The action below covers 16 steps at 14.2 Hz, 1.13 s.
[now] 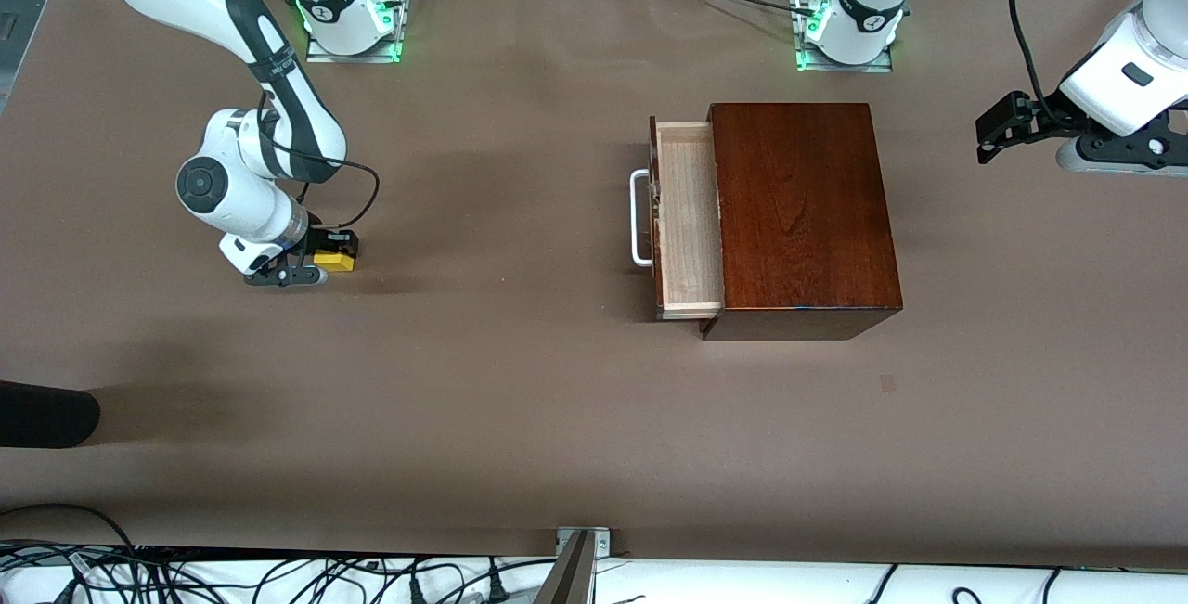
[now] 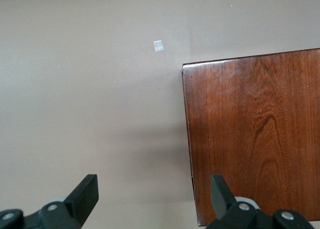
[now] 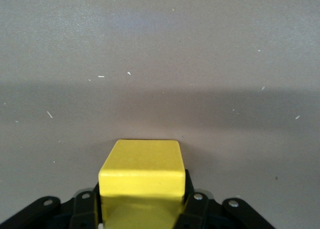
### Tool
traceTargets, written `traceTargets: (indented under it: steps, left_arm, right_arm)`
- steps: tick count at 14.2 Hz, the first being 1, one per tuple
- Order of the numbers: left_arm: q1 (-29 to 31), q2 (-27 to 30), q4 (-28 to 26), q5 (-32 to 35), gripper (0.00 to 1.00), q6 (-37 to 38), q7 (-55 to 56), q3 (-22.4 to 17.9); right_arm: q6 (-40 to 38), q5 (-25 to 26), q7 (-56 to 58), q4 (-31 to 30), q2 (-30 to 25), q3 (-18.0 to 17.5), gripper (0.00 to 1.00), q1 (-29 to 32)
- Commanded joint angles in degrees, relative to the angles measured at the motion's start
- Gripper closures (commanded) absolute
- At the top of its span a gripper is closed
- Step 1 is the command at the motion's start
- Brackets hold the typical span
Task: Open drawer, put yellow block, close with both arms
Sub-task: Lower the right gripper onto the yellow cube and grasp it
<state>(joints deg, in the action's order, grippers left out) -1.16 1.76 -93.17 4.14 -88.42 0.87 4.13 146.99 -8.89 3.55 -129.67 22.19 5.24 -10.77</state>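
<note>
Your right arm's black two-finger gripper (image 1: 327, 263) is down at table level toward the right arm's end of the table, clamped on the small bright yellow cube (image 1: 336, 260); the right wrist view shows that yellow block (image 3: 141, 178) seated squarely between the pads, with bare brown table (image 3: 160, 64) around it. The pale light-wood drawer tray with dark reddish-brown front (image 1: 688, 219) is pulled part way out of the glossy dark mahogany box (image 1: 800, 214), and its white U-shaped bar handle (image 1: 639, 217) faces the right arm's end. The step in hand looks like lift and carry. Raise the block straight up first so it doesn't drag, and go high enough to clear the handle and drawer front. Then travel over the open tray and centre over the pale wood, because the opening is narrow next to the box lid. Lower before releasing, don't drop from height. The left arm's black gripper (image 1: 1002, 126) waits in the air off the left arm's end of the box, fingers (image 2: 85, 195) spread wide with nothing between them; keep it parked till closing.
</note>
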Motion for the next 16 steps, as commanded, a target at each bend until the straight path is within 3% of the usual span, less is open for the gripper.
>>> traceTargets:
  steps: [1,4,8,13,16]
  left_arm:
    - [0.10,0.35,-0.26,-1.06,0.00,0.71,0.01,0.00]
    - [0.10,0.35,-0.26,-1.06,0.00,0.79,0.01,0.00]
    - [0.10,0.44,-0.26,-1.06,0.00,0.79,0.01,0.00]
    - [0.10,0.44,-0.17,-1.06,0.00,0.88,0.10,0.00]
    - [0.01,0.44,-0.17,-1.06,0.00,0.97,0.18,0.09]
  right_arm:
    - [-1.43,-1.22,-0.03,0.47,-1.53,-0.49,1.00,-0.12]
    - [-13.09,-1.13,0.23,8.00,-4.25,-1.81,1.00,-0.21]
    - [-27.87,-0.61,0.23,21.54,-3.82,-3.04,1.00,-1.44]
    - [-39.92,0.88,0.23,33.23,-3.82,-5.49,1.00,-8.55]
    - [-41.88,1.51,2.50,37.39,-3.29,-5.85,1.00,-14.08]
